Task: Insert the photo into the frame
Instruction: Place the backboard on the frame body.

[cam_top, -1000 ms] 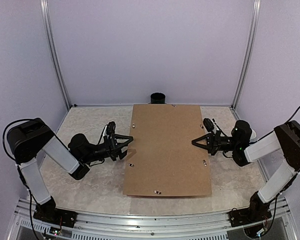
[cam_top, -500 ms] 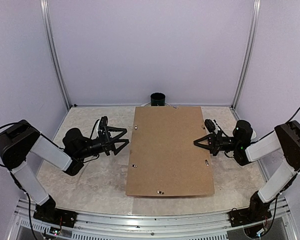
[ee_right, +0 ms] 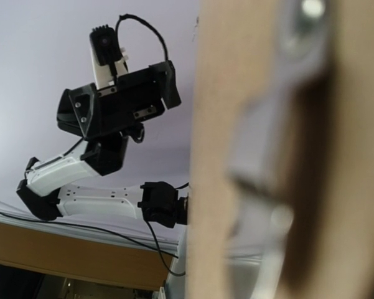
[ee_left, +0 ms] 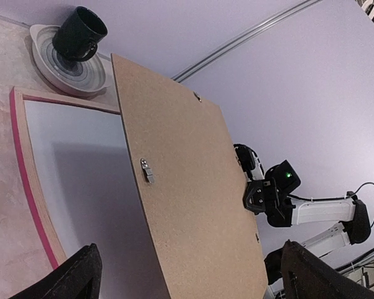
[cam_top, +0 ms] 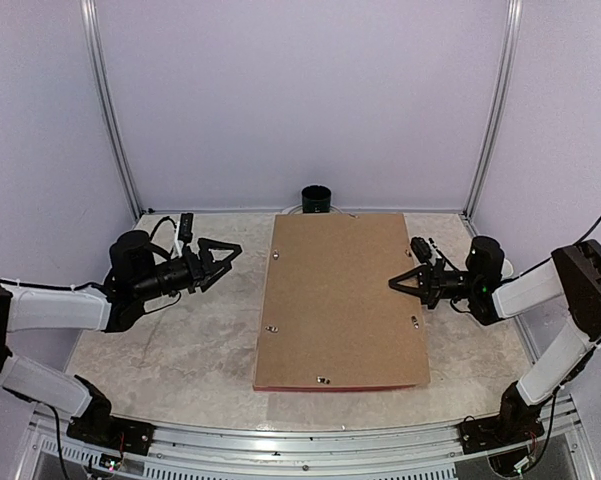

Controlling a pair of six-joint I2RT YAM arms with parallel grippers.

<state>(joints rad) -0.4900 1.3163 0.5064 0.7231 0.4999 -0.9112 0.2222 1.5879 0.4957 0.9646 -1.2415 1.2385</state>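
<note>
The brown backing board (cam_top: 340, 300) lies over the frame, whose pink rim (cam_top: 330, 388) shows only along the front edge. In the left wrist view the board (ee_left: 193, 187) is tilted up above the pink frame (ee_left: 25, 168), with a white surface (ee_left: 74, 162) inside the rim. The photo is hidden. My left gripper (cam_top: 227, 265) is open and empty, left of the board and apart from it. My right gripper (cam_top: 393, 284) is at the board's right edge and appears shut on it; it also shows in the left wrist view (ee_left: 256, 198). The right wrist view shows the board edge (ee_right: 218, 187) blurred and very close.
A black mug (cam_top: 316, 196) stands at the back wall, on a grey plate (ee_left: 50, 59), just behind the board's far edge. Metal clips (ee_left: 147, 169) sit along the board's rim. Aluminium posts stand at the back corners.
My left gripper has drawn back to the left, away from the board's left edge. The board has shifted slightly right, and the pink rim now shows at its front. The right gripper has barely moved.
</note>
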